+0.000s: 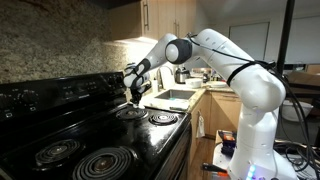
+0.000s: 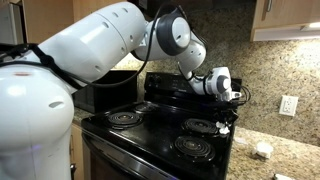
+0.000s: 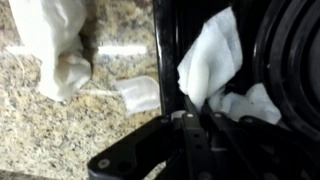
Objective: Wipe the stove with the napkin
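The stove (image 1: 100, 140) is glossy black with coil burners and a raised control panel; it also fills the lower middle of an exterior view (image 2: 160, 135). My gripper (image 1: 137, 92) hangs low over its rear corner by the counter side, likewise seen from the opposite side (image 2: 226, 112). In the wrist view the gripper (image 3: 203, 113) is shut on the white wrinkled napkin (image 3: 212, 55), which bunches out beyond the fingertips over the stove's black top (image 3: 168, 60), beside a coil burner (image 3: 295, 50).
Speckled granite counter (image 3: 40, 130) borders the stove, with a white cloth (image 3: 60, 50) and a small white scrap (image 3: 138, 93) lying on it. A steel sink (image 1: 175, 97) lies beyond the stove. A wall outlet (image 2: 288, 105) and a small white object (image 2: 262, 150) are on the counter side.
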You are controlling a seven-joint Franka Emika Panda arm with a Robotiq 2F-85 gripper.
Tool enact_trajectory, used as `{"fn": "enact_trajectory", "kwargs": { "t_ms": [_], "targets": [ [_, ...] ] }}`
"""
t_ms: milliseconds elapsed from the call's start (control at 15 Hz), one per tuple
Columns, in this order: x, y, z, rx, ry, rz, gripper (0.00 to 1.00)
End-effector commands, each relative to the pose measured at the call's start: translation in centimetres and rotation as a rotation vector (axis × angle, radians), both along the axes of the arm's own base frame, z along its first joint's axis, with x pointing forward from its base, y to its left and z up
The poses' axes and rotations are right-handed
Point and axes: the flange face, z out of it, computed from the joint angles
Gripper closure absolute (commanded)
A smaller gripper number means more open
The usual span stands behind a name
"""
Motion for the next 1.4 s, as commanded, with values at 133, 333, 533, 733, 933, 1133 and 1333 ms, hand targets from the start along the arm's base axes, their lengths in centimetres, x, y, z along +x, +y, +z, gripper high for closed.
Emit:
{"fn": "enact_trajectory", "kwargs": {
  "t_ms": [133, 333, 533, 733, 933, 1133, 1333],
  "targets": [
    [3.2, 0.0, -1.5, -0.030, -0.196, -0.007, 0.92],
    [2.0, 0.0, -1.4, 0.090, -0.200, -0.048, 0.92],
    [1.3, 0.6, -1.6, 0.191, -0.213, -0.075, 0.92],
    [1.0, 1.9, -2.0, 0.273, -0.216, -0.069, 0.92],
    [0.9, 3.9, -1.8, 0.337, -0.216, -0.041, 0.92],
    [0.8, 6.0, -1.8, 0.368, -0.208, -0.004, 0.92],
    [1.2, 8.2, -1.9, 0.383, -0.215, 0.039, 0.92]
  ]
}}
